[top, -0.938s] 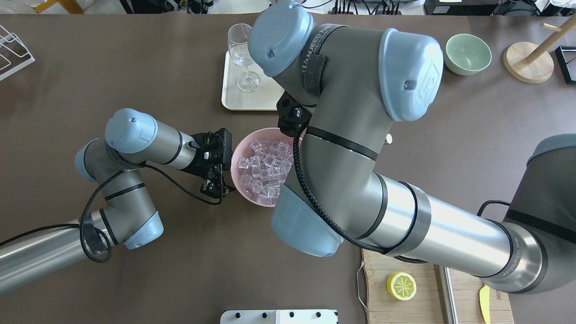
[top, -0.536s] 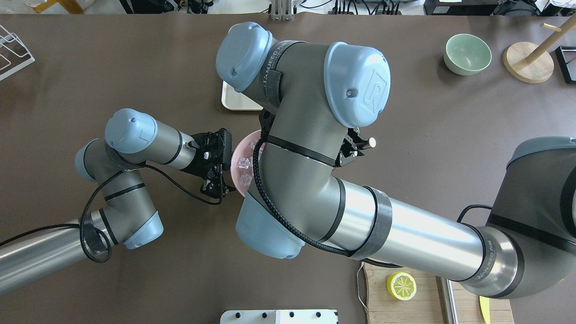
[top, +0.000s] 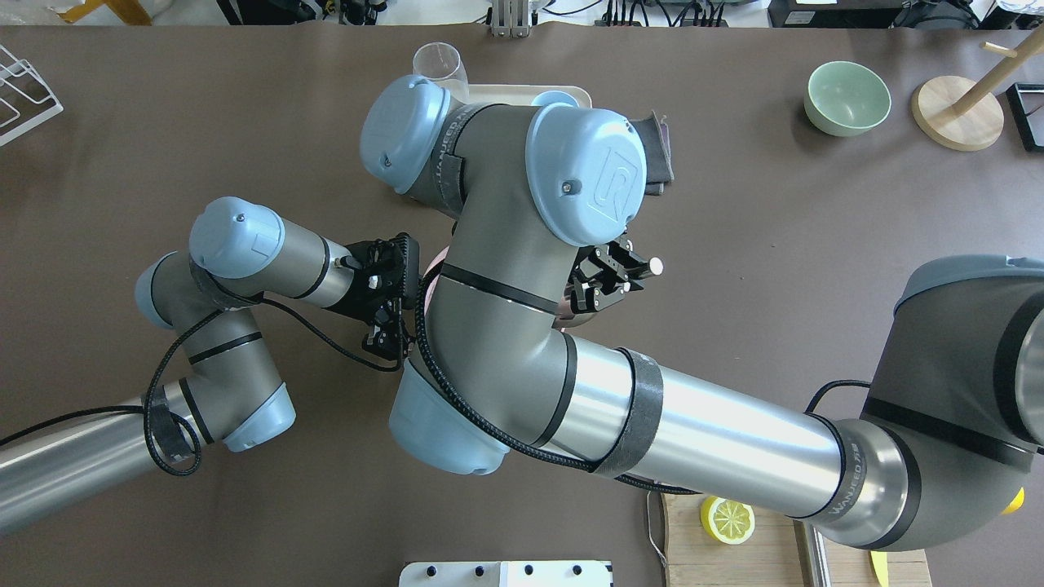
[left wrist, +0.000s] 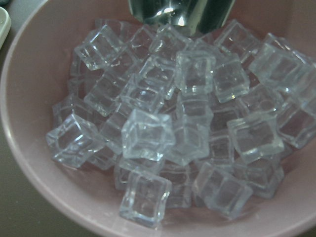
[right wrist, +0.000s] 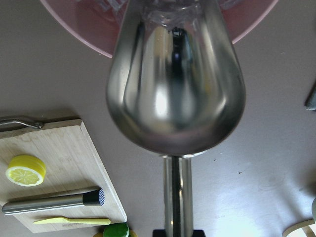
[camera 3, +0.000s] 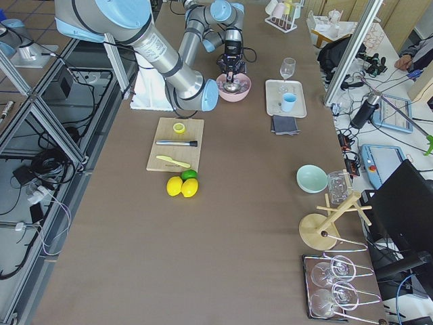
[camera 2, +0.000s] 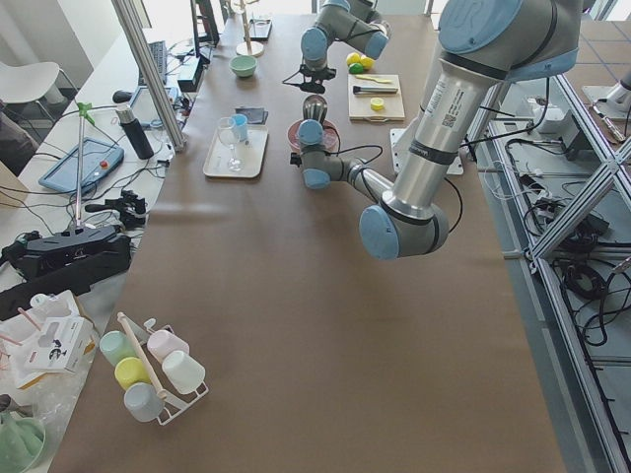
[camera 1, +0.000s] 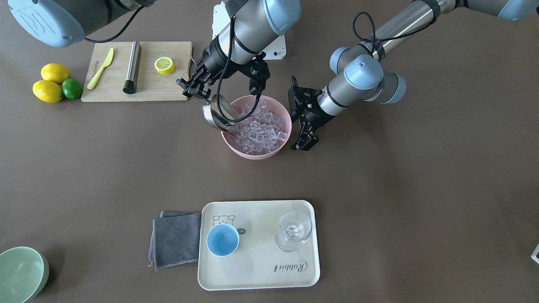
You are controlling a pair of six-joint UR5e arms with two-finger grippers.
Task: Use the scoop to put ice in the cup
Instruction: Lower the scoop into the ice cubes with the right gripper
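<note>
My right gripper (camera 1: 197, 86) is shut on the handle of the steel scoop (camera 1: 215, 115). The scoop slants down over the rim of the pink bowl (camera 1: 254, 154), with its mouth in the ice (camera 1: 261, 128). The right wrist view shows the scoop's open hollow side with the bowl beyond it; whether it holds ice is unclear. My left gripper (camera 1: 303, 145) hangs close beside the bowl's opposite rim; I cannot tell how its jaws stand. The left wrist view looks into the ice (left wrist: 168, 133). The light-blue cup (camera 1: 222, 240) stands empty on the cream tray (camera 1: 261, 273).
A stemmed glass (camera 1: 294, 229) shares the tray, and a grey cloth (camera 1: 177, 240) lies beside it. A cutting board (camera 1: 168, 88) behind the bowl carries a lemon half, a steel cylinder and a yellow knife. Lemons and a lime (camera 1: 52, 84) lie beside it. A green bowl (camera 1: 21, 273) sits at the corner.
My right arm has swung leftward in the overhead view and now covers the bowl; its gripper with the scoop handle has come into view at the bowl's right. My left arm has not moved.
</note>
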